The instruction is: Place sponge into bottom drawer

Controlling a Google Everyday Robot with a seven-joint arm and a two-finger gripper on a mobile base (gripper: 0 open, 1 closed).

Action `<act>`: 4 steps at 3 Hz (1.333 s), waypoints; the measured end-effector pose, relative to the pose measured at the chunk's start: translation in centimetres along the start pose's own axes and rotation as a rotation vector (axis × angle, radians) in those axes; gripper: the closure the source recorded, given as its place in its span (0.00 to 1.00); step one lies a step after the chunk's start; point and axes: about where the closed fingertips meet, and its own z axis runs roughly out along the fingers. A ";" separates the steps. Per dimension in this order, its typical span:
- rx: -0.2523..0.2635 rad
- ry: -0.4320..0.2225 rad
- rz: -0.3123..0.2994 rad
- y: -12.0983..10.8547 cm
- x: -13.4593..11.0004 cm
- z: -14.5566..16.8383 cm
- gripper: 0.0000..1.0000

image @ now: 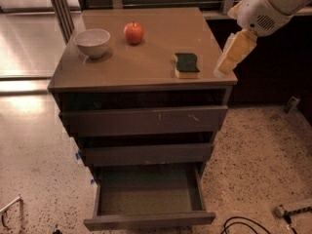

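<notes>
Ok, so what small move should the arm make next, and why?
Probably shift the gripper left, over the sponge. The sponge lies untouched near the front right of the cabinet top. The gripper hangs just to the sponge's right, at the top's edge, apart from it. The bottom drawer is already pulled open, so reaching the sponge seems to come first.
</notes>
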 end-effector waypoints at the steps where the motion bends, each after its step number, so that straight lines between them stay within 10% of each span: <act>1: -0.009 -0.008 -0.006 0.0 0.3 1.2 0.00; 4: -0.084 -0.161 0.009 -2.2 -0.3 8.5 0.00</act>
